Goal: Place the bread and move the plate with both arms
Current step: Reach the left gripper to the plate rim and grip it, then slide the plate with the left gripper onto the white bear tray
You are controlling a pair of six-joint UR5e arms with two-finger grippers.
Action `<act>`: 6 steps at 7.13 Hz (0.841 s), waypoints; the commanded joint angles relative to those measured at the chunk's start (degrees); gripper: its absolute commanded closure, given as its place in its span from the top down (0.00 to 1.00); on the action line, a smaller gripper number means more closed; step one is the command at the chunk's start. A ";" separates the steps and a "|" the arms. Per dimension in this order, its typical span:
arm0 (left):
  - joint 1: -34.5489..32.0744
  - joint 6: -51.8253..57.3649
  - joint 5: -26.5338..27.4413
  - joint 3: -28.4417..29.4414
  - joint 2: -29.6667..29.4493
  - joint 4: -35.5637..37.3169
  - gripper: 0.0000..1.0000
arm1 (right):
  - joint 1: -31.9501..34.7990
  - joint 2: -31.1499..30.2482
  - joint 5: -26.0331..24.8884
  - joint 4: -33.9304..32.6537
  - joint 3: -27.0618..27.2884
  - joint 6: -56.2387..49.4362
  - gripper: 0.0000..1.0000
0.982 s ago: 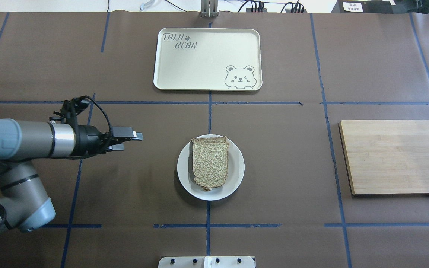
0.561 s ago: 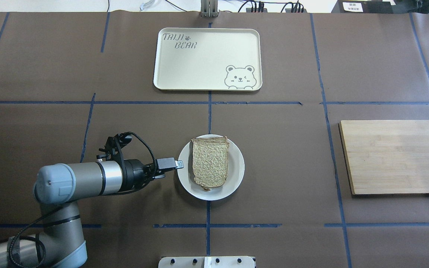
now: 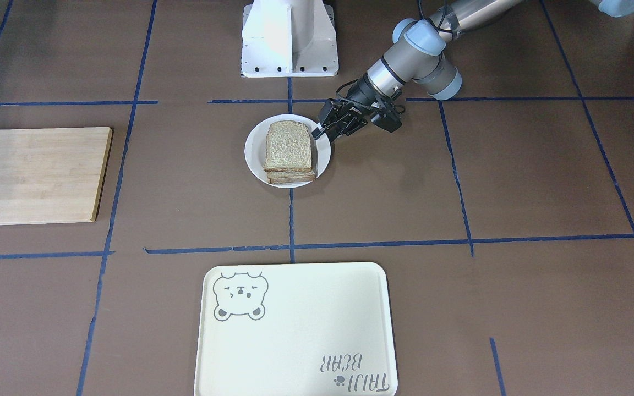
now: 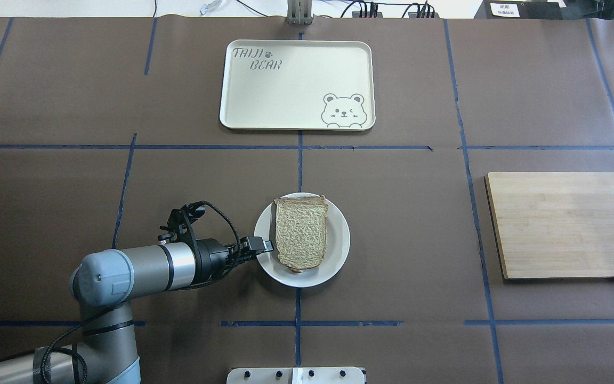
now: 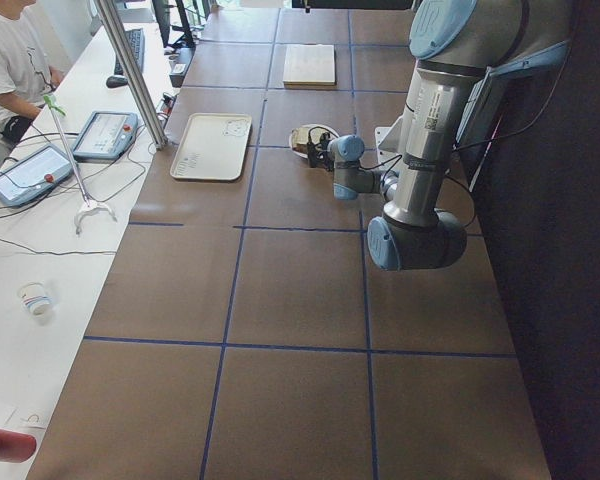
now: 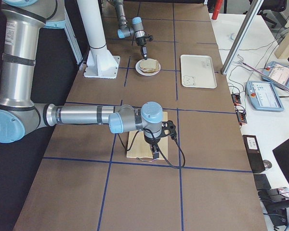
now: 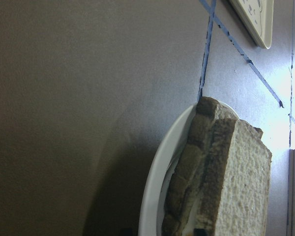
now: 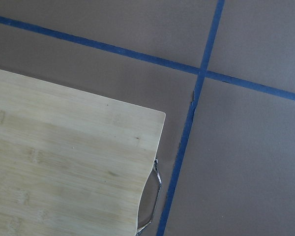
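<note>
Start with the big pieces. The cream tray (image 4: 285, 96) lies at the upper centre of the overhead view and the wooden board (image 4: 565, 224) at its right edge. Your right gripper (image 6: 155, 153) hangs over that board, seen only from the side, so I cannot tell how its jaws stand.

The plate (image 4: 340, 241) sits at lower centre with the bread (image 4: 300, 232) flat on it, atop what looks like another slice. I judge the placing done and the plate move just starting.

Your left gripper (image 4: 265, 246) is at the plate's left rim. Its jaws are parted and appear to straddle that rim without clamping it, and the bread's crust is just beyond them.

Next, you need to close on the rim alone, clear of the bread, and bring the right arm to the opposite edge before lifting level.
</note>
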 commanded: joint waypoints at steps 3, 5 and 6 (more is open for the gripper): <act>0.04 -0.08 0.04 1.26 -0.44 -0.14 0.08 | 0.00 -0.03 0.00 0.00 -0.09 0.00 1.00; 0.04 -0.17 0.04 1.26 -0.44 -1.62 0.03 | 0.00 -0.03 0.00 0.00 -0.09 0.00 1.00; 0.04 -0.95 0.13 1.26 -0.44 -3.20 0.01 | 0.00 -0.03 0.00 0.00 -0.09 0.00 1.00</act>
